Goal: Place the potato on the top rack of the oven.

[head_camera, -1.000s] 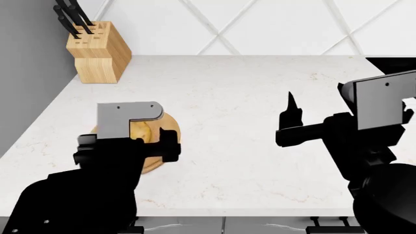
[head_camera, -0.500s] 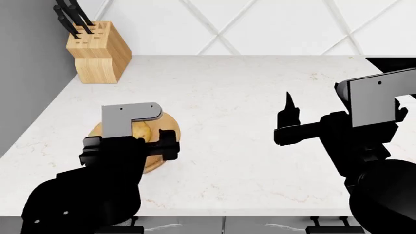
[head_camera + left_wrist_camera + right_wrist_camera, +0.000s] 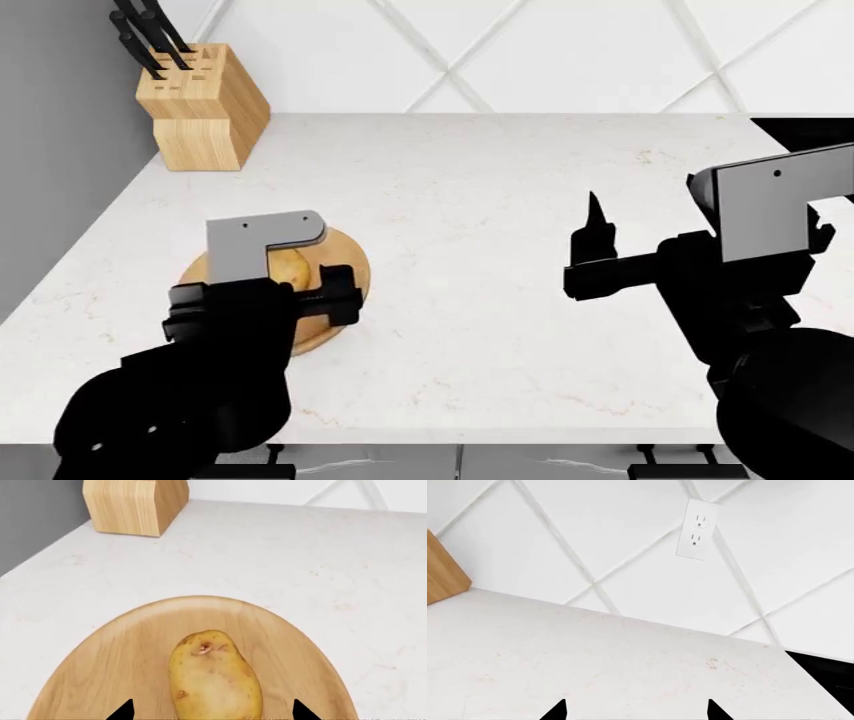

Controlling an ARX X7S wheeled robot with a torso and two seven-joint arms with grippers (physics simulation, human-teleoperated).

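On the round wooden board, at 9 o'clock on the desk, lay the potato, lengthwise between the spread fingertips of the left pincer, untouched by either. Right pincer hung open and empty at 3 o'clock. Knife block stood at 11 o'clock; wall outlet behind.

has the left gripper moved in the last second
Yes, slightly. The left gripper, open over the potato, shifted toward the left side of the wooden board, judged against the knife block.
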